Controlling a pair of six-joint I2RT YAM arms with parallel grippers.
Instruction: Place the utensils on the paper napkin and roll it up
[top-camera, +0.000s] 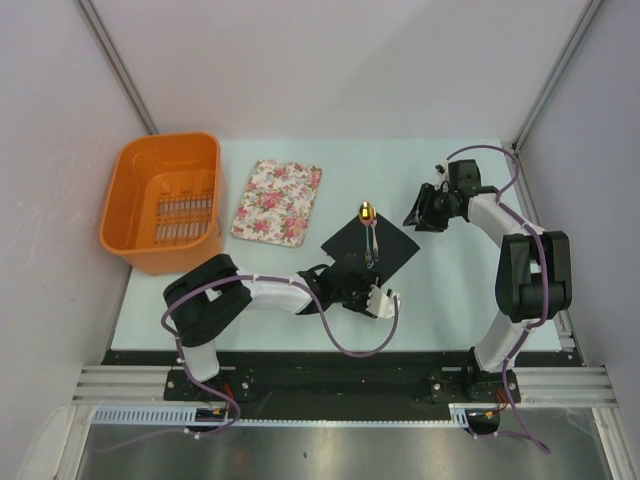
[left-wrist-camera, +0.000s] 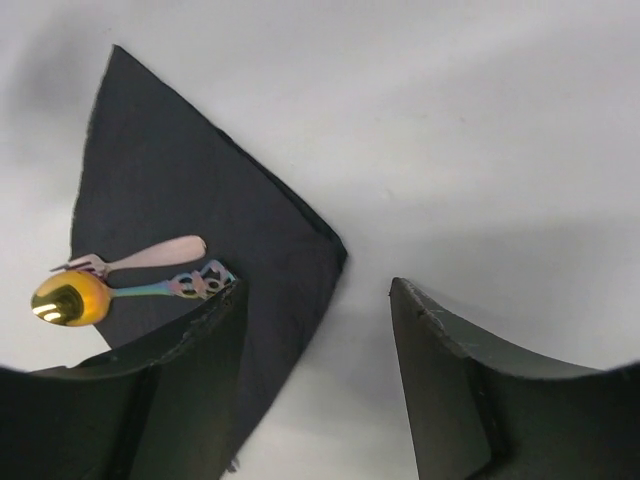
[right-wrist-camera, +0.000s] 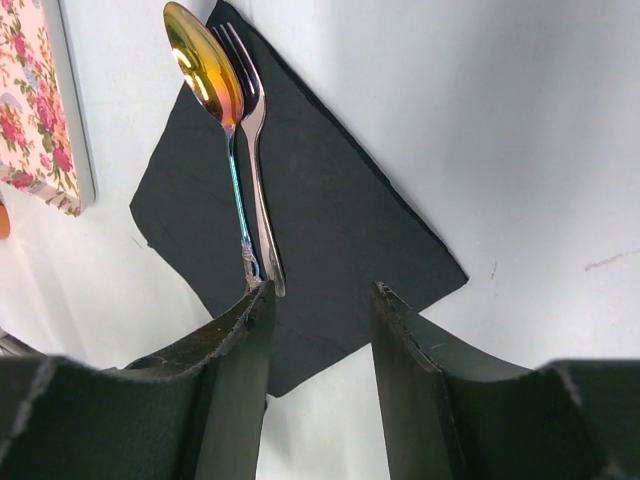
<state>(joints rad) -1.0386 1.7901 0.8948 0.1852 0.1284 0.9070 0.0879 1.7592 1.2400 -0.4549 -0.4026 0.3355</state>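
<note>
The paper napkin (top-camera: 396, 247) is a black square lying cornerwise on the table. The utensils, a gold-headed spoon (top-camera: 367, 212) and a silver fork (right-wrist-camera: 255, 150), lie side by side on it, their heads at its far corner. My left gripper (top-camera: 358, 287) is low at the napkin's near corner, open. In the left wrist view one finger (left-wrist-camera: 190, 370) is over the napkin (left-wrist-camera: 170, 170) beside the spoon's (left-wrist-camera: 68, 298) handle end, and the other finger is over bare table. My right gripper (top-camera: 412, 218) hovers open and empty by the napkin's right side (right-wrist-camera: 340, 200).
A pink floral board (top-camera: 278, 202) lies left of the napkin, and an orange basket (top-camera: 165, 200) stands at the far left. The light table top (top-camera: 460, 290) stretches right of the napkin. Grey walls close off the back and both sides.
</note>
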